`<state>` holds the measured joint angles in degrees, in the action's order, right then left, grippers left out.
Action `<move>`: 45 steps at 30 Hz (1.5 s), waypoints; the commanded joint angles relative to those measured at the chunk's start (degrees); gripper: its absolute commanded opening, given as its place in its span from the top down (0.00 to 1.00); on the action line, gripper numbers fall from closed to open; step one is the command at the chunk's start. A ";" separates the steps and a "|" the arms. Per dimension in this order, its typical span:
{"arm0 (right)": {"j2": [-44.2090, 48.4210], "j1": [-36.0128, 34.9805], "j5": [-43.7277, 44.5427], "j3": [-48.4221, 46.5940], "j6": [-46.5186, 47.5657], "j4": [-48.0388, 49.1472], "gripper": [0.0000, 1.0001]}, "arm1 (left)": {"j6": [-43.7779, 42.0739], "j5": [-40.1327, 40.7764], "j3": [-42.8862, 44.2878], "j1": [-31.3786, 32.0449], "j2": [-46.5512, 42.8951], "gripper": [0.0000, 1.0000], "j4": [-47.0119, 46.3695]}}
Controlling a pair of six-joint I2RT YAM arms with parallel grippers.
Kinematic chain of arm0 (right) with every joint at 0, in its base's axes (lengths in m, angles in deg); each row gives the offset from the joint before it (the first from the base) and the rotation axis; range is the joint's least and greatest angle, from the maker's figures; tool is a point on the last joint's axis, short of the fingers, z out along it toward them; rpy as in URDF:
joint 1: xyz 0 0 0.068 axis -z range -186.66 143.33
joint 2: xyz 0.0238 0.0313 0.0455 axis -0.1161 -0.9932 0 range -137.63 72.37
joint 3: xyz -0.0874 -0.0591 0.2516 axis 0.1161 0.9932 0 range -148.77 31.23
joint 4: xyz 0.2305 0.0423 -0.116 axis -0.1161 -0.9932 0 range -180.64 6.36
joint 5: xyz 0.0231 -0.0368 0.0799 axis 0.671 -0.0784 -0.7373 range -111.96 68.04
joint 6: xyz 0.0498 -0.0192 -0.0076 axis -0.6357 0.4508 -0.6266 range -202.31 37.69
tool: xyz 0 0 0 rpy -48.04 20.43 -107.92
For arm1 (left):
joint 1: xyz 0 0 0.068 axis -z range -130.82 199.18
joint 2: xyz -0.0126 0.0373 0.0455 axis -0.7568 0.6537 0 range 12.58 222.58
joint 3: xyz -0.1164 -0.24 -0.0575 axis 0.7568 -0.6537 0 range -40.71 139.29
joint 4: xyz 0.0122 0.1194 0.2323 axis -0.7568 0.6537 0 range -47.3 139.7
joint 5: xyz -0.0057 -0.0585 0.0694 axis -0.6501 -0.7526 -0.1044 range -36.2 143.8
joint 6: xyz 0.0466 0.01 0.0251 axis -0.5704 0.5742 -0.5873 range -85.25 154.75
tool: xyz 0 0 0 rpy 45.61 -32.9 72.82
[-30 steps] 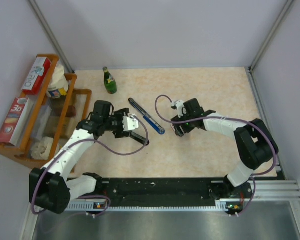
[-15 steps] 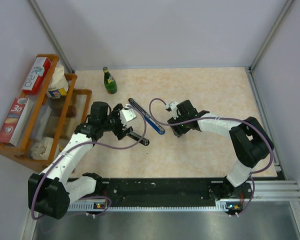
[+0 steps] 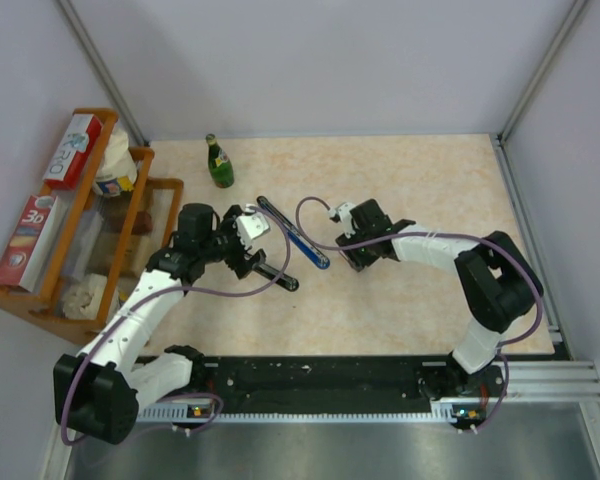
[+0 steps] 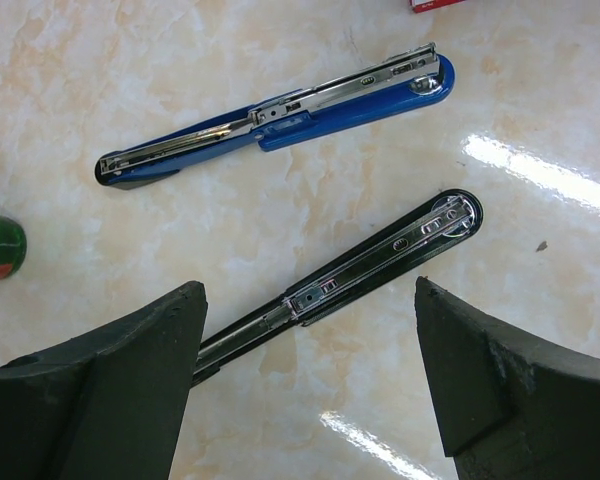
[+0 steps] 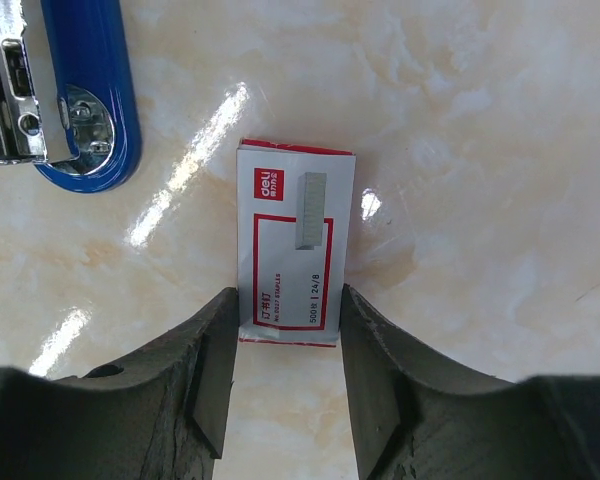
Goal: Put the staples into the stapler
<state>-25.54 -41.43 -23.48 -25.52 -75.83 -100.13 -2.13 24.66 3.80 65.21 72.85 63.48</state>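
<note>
Marbled tabletop [image 5: 480,150]: right claw [image 5: 287,312] pinches flat white red-labelled staples box [image 5: 295,240]; left claw [image 4: 308,300] gapes empty.

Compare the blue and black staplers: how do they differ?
The blue stapler has a blue body; the black stapler a black one. The black stapler lies between the open fingers of the left gripper, one end behind a finger; the blue stapler lies beyond them, fully in view. Both lie opened flat, metal rails up, roughly parallel.
</note>
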 commanded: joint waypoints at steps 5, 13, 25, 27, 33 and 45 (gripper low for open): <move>-0.62 -2.06 1.25 -2.49 1.52 0.32 0.50 | 2.25 -1.17 -0.39 -0.39 0.20 0.11 -2.49; -1.58 -2.77 3.36 -3.19 2.04 0.32 0.48 | 2.43 -2.05 -1.53 -0.39 0.55 0.11 -3.20; -0.44 -2.77 3.45 -2.23 3.36 1.28 0.60 | 3.57 -3.11 -0.39 -0.39 1.08 0.11 -3.28; 0.26 -2.77 3.45 -1.70 3.71 1.90 0.60 | 3.75 -3.20 -0.04 -0.39 1.34 0.11 -3.55; 3.24 -2.15 1.79 -0.73 3.98 2.25 0.60 | 4.89 -5.12 3.03 -0.39 2.57 0.12 -4.51; 22.04 1.45 -5.69 3.84 11.35 -0.21 0.60 | 29.21 -17.16 24.81 -0.39 25.48 0.15 -8.82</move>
<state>-10.87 -40.79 -26.24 -23.53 -68.71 -100.18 15.11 14.52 20.91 65.06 90.68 57.60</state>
